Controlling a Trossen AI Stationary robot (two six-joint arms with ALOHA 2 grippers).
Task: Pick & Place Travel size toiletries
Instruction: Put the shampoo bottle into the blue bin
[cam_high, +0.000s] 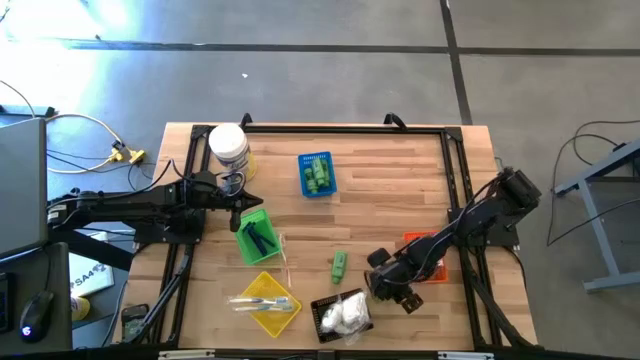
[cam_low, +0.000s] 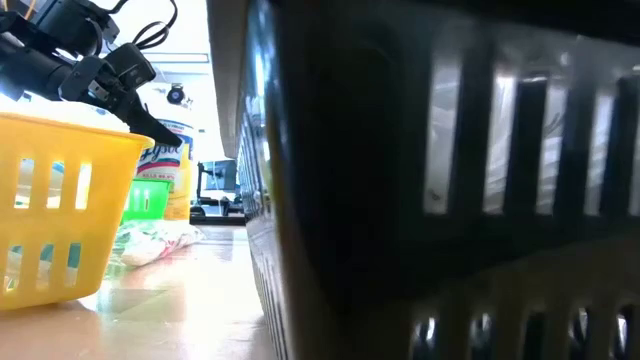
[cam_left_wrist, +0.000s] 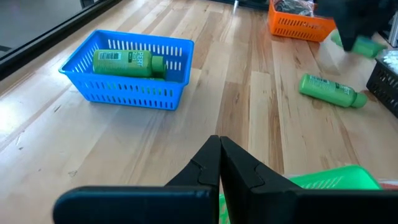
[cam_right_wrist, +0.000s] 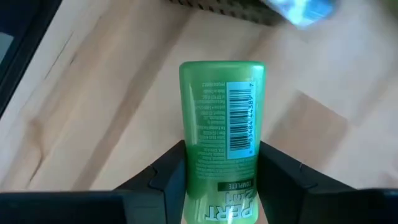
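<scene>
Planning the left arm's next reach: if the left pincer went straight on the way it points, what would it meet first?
Probably bare wooden table first; the left pincer, shut, aims between the blue mesh basket and the loose green bottle. Depth is uncertain.

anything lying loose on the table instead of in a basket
Yes: one green bottle lies on its side on the bare wood between the green basket and the black basket. The right end effector has its fingers around another green bottle.

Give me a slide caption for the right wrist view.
Right gripper closing its dark fingers around a green Pert bottle, barcode up, above the wooden table.
</scene>
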